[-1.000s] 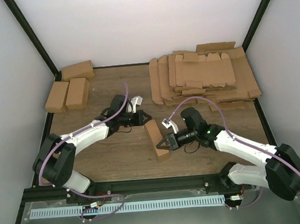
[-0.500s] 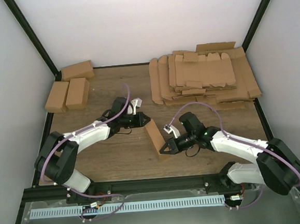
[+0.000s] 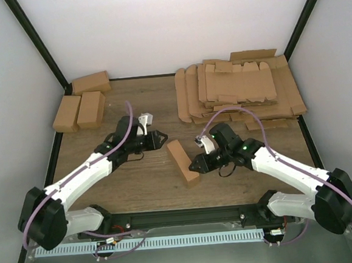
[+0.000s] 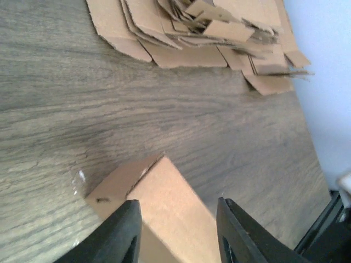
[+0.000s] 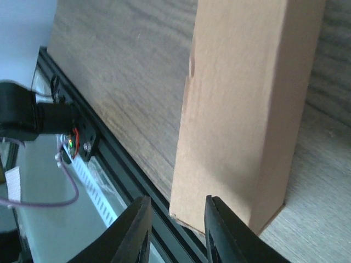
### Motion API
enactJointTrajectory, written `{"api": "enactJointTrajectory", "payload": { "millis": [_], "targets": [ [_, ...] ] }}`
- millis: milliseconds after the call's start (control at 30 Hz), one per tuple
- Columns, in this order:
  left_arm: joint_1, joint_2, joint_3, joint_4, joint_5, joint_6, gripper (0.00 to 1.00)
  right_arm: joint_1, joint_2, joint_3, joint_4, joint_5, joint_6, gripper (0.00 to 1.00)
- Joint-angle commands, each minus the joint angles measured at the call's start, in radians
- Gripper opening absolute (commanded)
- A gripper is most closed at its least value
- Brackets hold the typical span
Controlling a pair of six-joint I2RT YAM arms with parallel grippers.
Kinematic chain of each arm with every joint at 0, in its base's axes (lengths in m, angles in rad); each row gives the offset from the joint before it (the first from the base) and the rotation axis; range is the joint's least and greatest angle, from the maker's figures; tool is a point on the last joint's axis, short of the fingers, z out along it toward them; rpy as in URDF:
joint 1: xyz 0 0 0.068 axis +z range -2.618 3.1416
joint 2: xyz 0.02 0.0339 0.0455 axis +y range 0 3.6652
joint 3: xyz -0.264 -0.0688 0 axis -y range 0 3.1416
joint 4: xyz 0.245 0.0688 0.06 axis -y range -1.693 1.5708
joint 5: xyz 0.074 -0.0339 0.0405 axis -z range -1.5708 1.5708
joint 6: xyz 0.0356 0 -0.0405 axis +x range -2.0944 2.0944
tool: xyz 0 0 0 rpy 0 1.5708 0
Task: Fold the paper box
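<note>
Presently, the paper box [image 3: 183, 163], a small brick-shaped carton of plain brown cardboard, lies folded on its long side near the middle of the brown wood-grain tabletop [image 3: 140, 186]. It runs on a slant, one end pointing toward the far-left corner and the other toward the near edge.

The left gripper [image 3: 163, 137] sits just off the far end of the box and apart from it. In the left wrist view its two black fingers [image 4: 123, 235] stand parted. Nothing is clamped between them, and the end face of the box [image 4: 170, 203] shows through the gap beyond.

The right gripper [image 3: 193, 166] sits close against the box's right side, well above the tabletop. Whether it touches the cardboard cannot be told. In the right wrist view its black fingers [image 5: 137, 230] are likewise parted, with nothing held. The long face of the box [image 5: 241, 109] rises just beyond the tips.

An untidy stack of flat brown cardboard blanks [image 3: 240, 93] occupies the far-right corner of the tabletop, well apart from the box. The left wrist view shows it too [image 4: 192, 27]. Three folded brown cartons [image 3: 82, 105] lie grouped in the far-left corner, one behind the other two. A black metal rail [image 3: 183, 216] runs along the near edge.
</note>
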Motion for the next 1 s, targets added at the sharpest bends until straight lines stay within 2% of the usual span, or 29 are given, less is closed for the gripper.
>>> {"api": "enactJointTrajectory", "payload": {
  "millis": [0,67,100,267,400,467,533,700,967],
  "targets": [
    [0.002,-0.096,-0.069,-0.048,-0.006,-0.048,0.49,0.053,-0.014,0.118,-0.139,0.238,-0.001,0.41],
    [0.001,-0.148,-0.097,-0.061,-0.024,-0.064,0.60,0.091,-0.005,0.145,-0.163,0.336,0.015,0.60],
    [0.002,-0.175,-0.111,-0.071,-0.037,-0.073,0.63,0.107,0.002,0.154,-0.165,0.374,0.019,0.66],
    [0.001,-0.251,-0.195,-0.081,0.008,-0.119,0.65,0.129,0.092,0.192,-0.147,0.465,0.013,0.73],
    [0.000,-0.281,-0.253,-0.095,0.053,-0.148,0.65,0.155,0.168,0.232,-0.126,0.524,0.002,0.86],
    [-0.001,-0.319,-0.266,-0.130,0.040,-0.146,0.67,0.176,0.211,0.261,-0.129,0.554,-0.008,0.88],
    [-0.001,-0.361,-0.268,-0.167,0.013,-0.144,0.70,0.195,0.251,0.281,-0.131,0.576,-0.013,0.89],
    [0.001,-0.438,-0.226,-0.293,-0.121,-0.151,0.98,0.231,0.355,0.323,-0.152,0.638,-0.029,0.84],
    [0.001,-0.495,-0.171,-0.354,-0.225,-0.146,1.00,0.252,0.468,0.362,-0.142,0.618,-0.123,0.63]
  ]
}}
